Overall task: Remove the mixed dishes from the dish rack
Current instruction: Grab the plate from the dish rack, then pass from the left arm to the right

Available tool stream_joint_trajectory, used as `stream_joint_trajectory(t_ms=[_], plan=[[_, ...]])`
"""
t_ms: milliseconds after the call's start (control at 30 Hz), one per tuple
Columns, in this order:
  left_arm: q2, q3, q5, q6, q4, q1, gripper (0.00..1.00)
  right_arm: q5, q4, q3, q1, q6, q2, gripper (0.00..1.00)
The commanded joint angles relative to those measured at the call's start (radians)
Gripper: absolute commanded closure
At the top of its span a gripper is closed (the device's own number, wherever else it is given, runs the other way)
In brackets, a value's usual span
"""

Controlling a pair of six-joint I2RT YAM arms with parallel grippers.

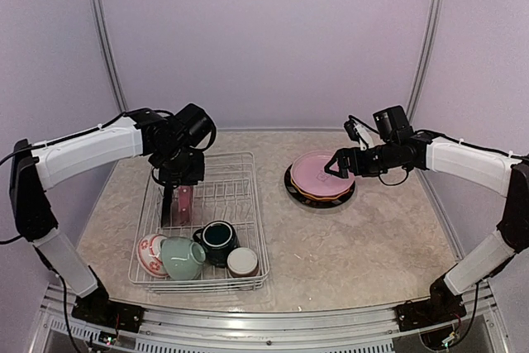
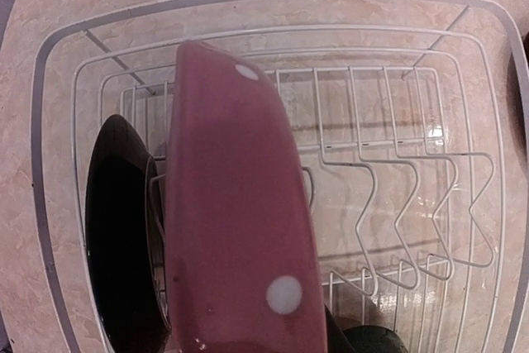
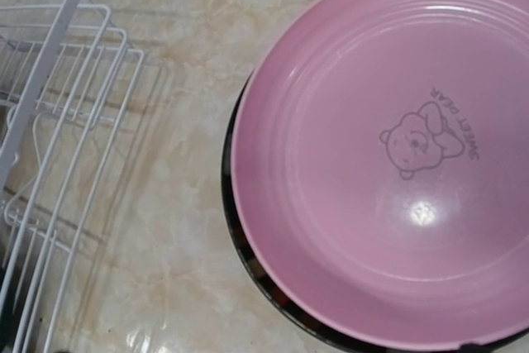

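The dark pink dotted plate (image 2: 235, 204) stands on its edge in the dish rack (image 2: 37, 163), just beside a black plate (image 2: 116, 237), and its rim runs lengthwise through the left wrist view. The left hand (image 1: 178, 192) hangs directly above it and is by far the nearer. I cannot tell if its fingers clamp the rim. The right hand (image 1: 337, 163) hovers over the pink plate (image 3: 372, 163) on the tabletop (image 1: 372, 237), well apart, and it is open.

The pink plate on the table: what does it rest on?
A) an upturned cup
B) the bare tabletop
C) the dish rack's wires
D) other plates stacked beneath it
D: a dark plate shows its rim beneath the pink plate, which lies apart from the dish rack.
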Motion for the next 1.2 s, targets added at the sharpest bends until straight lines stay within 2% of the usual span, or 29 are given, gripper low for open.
stream_joint_trajectory(t_ms=[0,267,667,833,1000,1167], plan=[[-0.112,0.032,-0.051,-0.004,0.009,-0.001,0.94,-0.013,0.006,0.01,0.007,0.007,0.008,0.01],[-0.198,0.023,0.032,0.04,0.065,0.031,1.0,-0.013,0.004,0.016,0.008,0.007,0.006,0.01],[-0.314,0.089,0.098,0.198,0.125,0.006,1.0,-0.014,0.001,0.052,0.008,0.007,0.01,0.01],[-0.314,0.119,0.035,0.4,0.157,-0.099,1.0,-0.024,-0.008,0.086,0.0,0.011,0.009,0.01],[-0.303,0.083,-0.11,0.628,0.255,-0.256,1.0,-0.075,-0.002,0.105,-0.027,0.028,-0.01,0.01],[-0.258,0.052,-0.176,0.82,0.327,-0.379,1.0,-0.139,-0.002,0.12,-0.061,0.045,-0.04,0.01]])
